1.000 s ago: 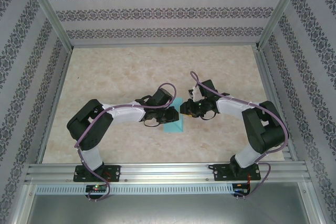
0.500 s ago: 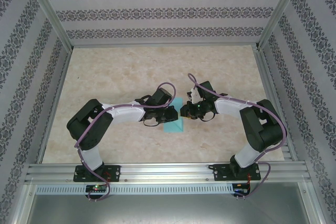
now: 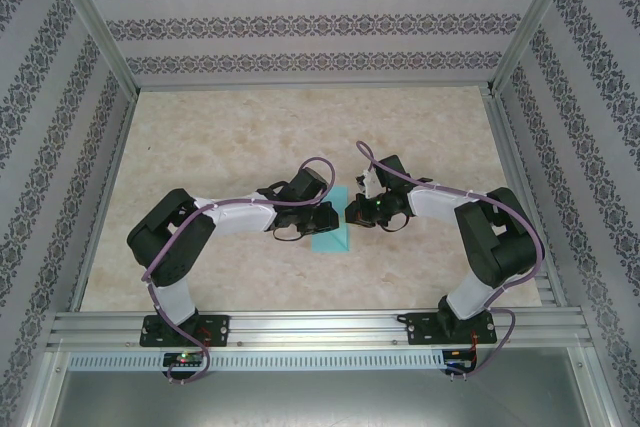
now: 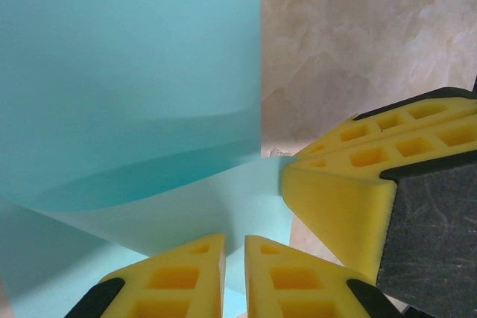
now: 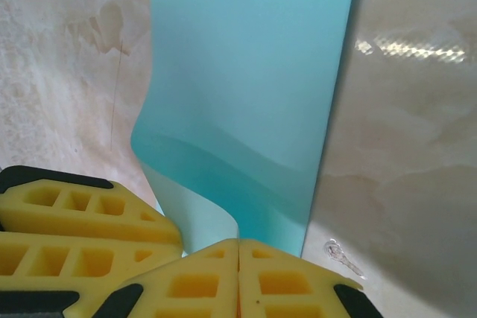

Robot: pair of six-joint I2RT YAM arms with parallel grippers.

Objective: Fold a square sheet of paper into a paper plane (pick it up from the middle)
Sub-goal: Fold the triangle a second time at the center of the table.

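Observation:
The square sheet of paper (image 3: 334,240) is turquoise and lies on the table between the two arms. One part of it curls up off the surface (image 4: 134,72), showing its paler underside (image 5: 186,214). My left gripper (image 3: 336,216) (image 4: 235,242) has its yellow fingers nearly together, with the raised paper running into the narrow gap. My right gripper (image 3: 351,212) (image 5: 238,242) faces it, its fingers pressed tight on the raised edge of the sheet. A right finger (image 4: 335,195) touches the paper's corner beside my left fingers. A left finger (image 5: 74,217) shows beside the right ones.
The marbled beige table (image 3: 250,137) stretches behind and to both sides of the grippers. Patterned walls and an aluminium frame (image 3: 310,322) enclose it. Both arms bend inward, so their wrists nearly touch at the middle.
My right gripper has slid a little left toward the left one and shut on the raised paper edge. The left arm has stayed put.

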